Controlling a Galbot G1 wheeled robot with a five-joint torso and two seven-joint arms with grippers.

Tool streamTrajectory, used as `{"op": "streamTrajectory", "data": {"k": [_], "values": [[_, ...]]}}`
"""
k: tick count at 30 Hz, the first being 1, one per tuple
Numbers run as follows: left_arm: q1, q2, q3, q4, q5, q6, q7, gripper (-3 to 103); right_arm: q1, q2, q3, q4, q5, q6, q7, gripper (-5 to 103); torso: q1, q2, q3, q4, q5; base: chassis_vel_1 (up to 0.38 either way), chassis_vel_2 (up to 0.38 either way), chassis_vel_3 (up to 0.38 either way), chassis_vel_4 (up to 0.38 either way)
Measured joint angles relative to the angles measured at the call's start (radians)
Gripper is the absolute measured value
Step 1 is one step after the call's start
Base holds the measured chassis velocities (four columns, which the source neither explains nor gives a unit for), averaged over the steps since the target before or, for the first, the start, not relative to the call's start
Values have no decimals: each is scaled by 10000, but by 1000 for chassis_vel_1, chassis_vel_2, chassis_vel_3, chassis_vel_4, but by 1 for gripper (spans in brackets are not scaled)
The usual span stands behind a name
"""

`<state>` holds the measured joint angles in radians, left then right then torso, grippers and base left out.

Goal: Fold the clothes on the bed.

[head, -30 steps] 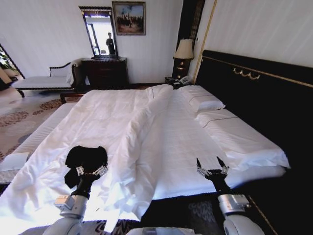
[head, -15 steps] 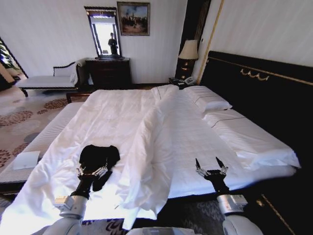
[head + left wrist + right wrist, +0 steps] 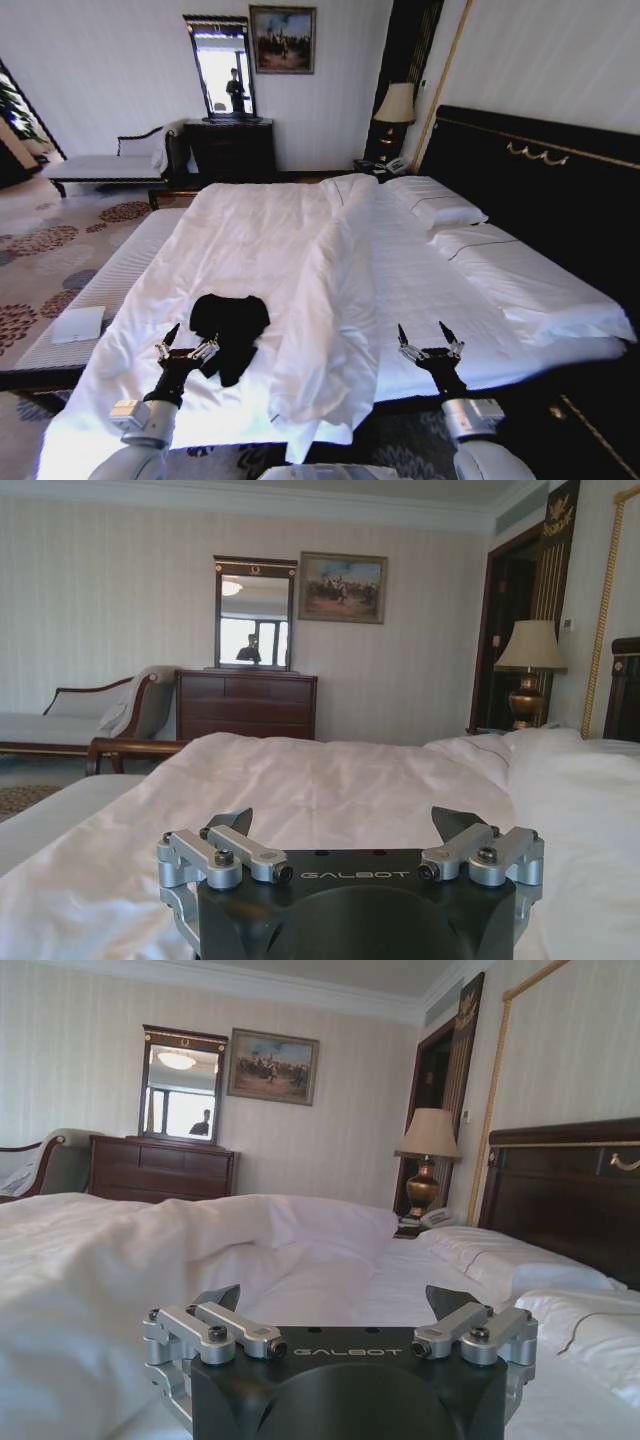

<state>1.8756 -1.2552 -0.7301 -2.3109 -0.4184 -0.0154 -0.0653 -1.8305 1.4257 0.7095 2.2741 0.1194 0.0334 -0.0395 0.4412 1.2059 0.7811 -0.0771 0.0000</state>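
Note:
The clothes (image 3: 231,328), a crumpled black T-shirt, lie on the near left part of the bed (image 3: 300,250), whose white duvet is rumpled into a long ridge down the middle. My left gripper (image 3: 186,342) is open, held low at the bed's near edge just left of the shirt's lower end and not touching it. My right gripper (image 3: 430,342) is open over the near right part of the bed, with nothing between its fingers. In the left wrist view the left gripper (image 3: 343,825) faces the duvet; in the right wrist view the right gripper (image 3: 338,1300) does the same.
A pale striped bench (image 3: 90,310) with a small white box (image 3: 78,324) runs along the bed's left side. The dark headboard (image 3: 540,200) stands on the right. A dresser (image 3: 232,150), a chaise (image 3: 105,165) and a lamp (image 3: 398,110) line the far wall. Patterned carpet lies on the left.
The whole picture has shifted, so the camera has moved: the bed and shirt now sit further right in view. Both grippers hold the same open pose before me.

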Motion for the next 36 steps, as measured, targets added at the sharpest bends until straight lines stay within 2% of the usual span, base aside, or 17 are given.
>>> {"op": "streamTrajectory", "data": {"k": [20,28,36], "values": [[183,-172,-132,16,-31,-180,45,100,-180,147,-852,247,244,-788,-26,100,0,0,0,1,-1,97,93,-95,-93],[477,-424,-212,260,18,-502,140,100,-59,-21,-1503,235,1382,-1471,-228,100,0,-1,0,1,0,0,0,0,0],[458,-687,-150,494,184,-689,196,100,145,-118,-1882,-6,1657,-1601,-294,100,0,-1,0,0,0,0,0,0,0]]}}
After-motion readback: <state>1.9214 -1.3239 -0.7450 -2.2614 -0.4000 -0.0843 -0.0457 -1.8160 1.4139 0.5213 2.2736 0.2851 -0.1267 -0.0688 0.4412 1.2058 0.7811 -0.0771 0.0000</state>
